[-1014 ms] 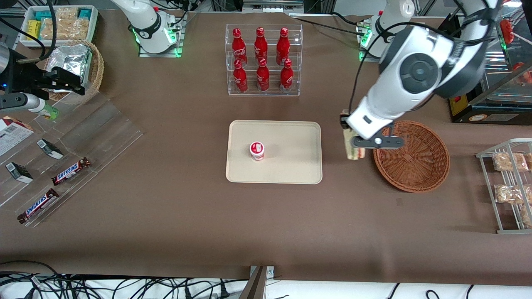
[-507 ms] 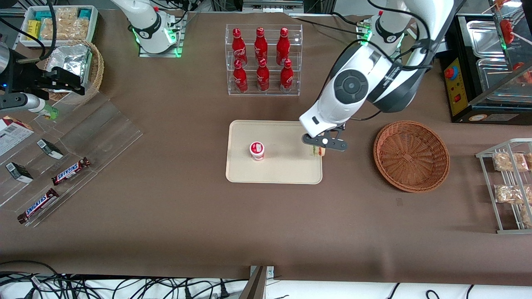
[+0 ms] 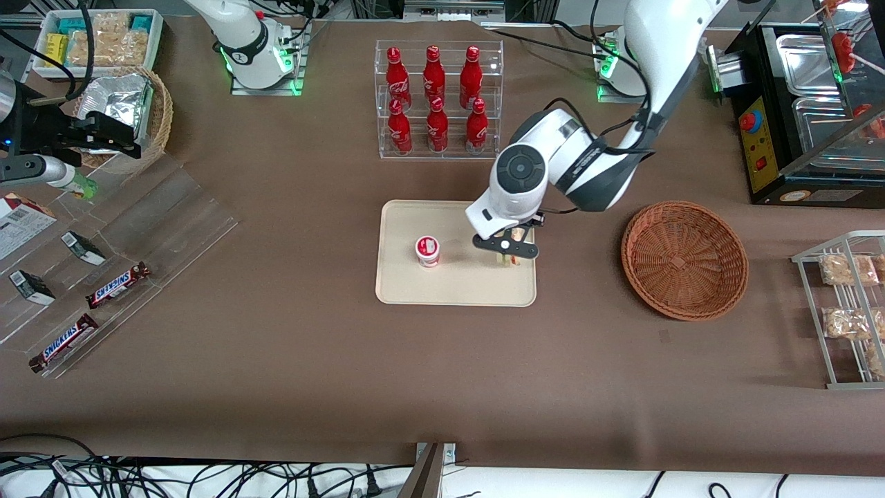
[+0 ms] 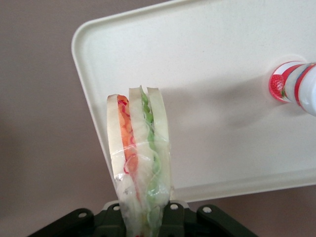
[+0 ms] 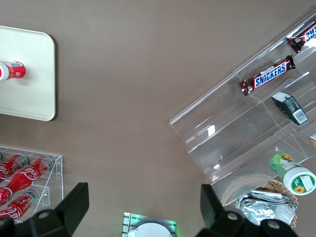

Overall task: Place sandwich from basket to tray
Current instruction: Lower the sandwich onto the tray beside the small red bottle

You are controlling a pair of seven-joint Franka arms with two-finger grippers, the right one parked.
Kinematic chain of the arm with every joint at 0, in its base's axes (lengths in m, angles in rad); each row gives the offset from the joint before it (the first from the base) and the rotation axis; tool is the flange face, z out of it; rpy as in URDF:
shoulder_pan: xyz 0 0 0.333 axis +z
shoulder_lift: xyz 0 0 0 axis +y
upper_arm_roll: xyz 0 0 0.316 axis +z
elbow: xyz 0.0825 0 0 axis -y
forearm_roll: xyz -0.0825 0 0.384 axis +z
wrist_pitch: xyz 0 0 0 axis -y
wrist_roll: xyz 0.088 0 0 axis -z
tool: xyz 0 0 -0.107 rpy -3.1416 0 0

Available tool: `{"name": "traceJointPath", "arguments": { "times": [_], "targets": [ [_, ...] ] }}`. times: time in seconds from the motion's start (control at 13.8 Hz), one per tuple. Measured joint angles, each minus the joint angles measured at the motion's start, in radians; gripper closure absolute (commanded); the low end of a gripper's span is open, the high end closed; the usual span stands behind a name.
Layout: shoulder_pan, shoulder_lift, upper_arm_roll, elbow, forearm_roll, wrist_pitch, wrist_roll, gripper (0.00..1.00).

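My gripper (image 3: pixel 510 259) hangs over the cream tray (image 3: pixel 415 290), at the tray's end nearest the basket, and is shut on the sandwich (image 4: pixel 139 158). The sandwich is a clear-wrapped wedge with pale bread and red and green layers; it points down at the tray (image 4: pixel 222 98), close above its corner. In the front view only a sliver of the sandwich (image 3: pixel 513 261) shows under the wrist. The reddish-brown wicker basket (image 3: pixel 684 259) stands empty toward the working arm's end of the table.
A small red-and-white cup (image 3: pixel 428 251) stands on the tray beside the gripper. A clear rack of red bottles (image 3: pixel 437 100) stands farther from the front camera than the tray. A wire rack with snack packets (image 3: pixel 847 311) stands at the working arm's end.
The arm carried the sandwich from the basket's edge across to the tray and lowered it over the tray's end nearest the basket. The basket now stands empty.
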Motion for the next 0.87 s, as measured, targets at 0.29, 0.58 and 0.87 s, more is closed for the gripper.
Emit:
{"name": "traceJointPath", "arguments": {
  "times": [0.29, 0.58, 0.87],
  "targets": [
    [-0.024, 0.069, 0.000, 0.001, 0.064, 0.041, -0.062, 0.96],
    [-0.029, 0.097, 0.001, 0.002, 0.074, 0.062, -0.068, 0.86],
    [-0.029, 0.104, 0.002, 0.005, 0.076, 0.062, -0.069, 0.60]
  ]
}}
